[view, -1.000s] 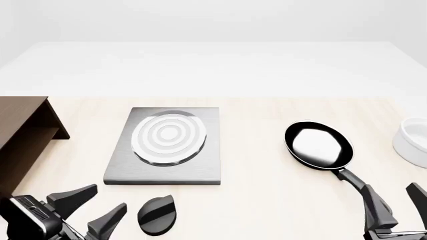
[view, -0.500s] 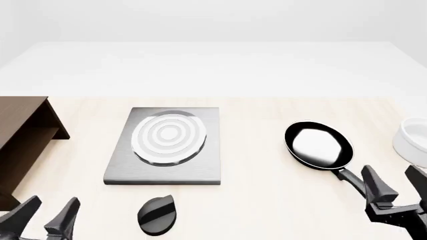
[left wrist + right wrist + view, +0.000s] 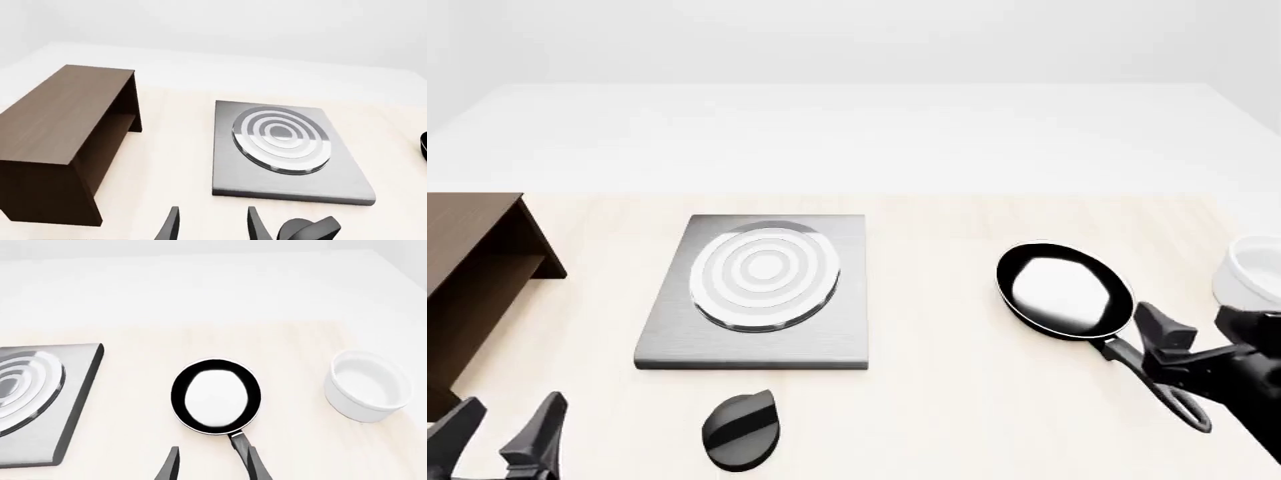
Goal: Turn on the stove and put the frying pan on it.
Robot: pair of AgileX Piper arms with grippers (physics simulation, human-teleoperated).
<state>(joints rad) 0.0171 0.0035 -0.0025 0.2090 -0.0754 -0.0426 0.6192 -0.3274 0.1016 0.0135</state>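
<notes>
The stove [image 3: 847,340] is a flat grey plate with a ringed burner [image 3: 763,275]. Its black teardrop knob [image 3: 743,428] lies on the table just in front of it. The frying pan [image 3: 1065,290] sits right of the stove, with its handle [image 3: 1158,385] pointing toward me. My right gripper [image 3: 1197,325] is open above the handle, just in front of the pan bowl, holding nothing. In the right wrist view the pan [image 3: 215,396] lies beyond the open gripper [image 3: 212,465]. My left gripper [image 3: 507,420] is open and empty, left of the knob. The knob [image 3: 310,230] shows beside it [image 3: 213,225].
A brown wooden cabinet [image 3: 467,280] stands at the left edge, also large in the left wrist view [image 3: 60,145]. A white bowl [image 3: 1252,275] stands at the right edge, close beside my right gripper, and shows in the right wrist view [image 3: 367,385].
My right gripper has risen and moved forward over the pan handle toward the pan. My left gripper has pulled back to the lower left, away from the knob.
</notes>
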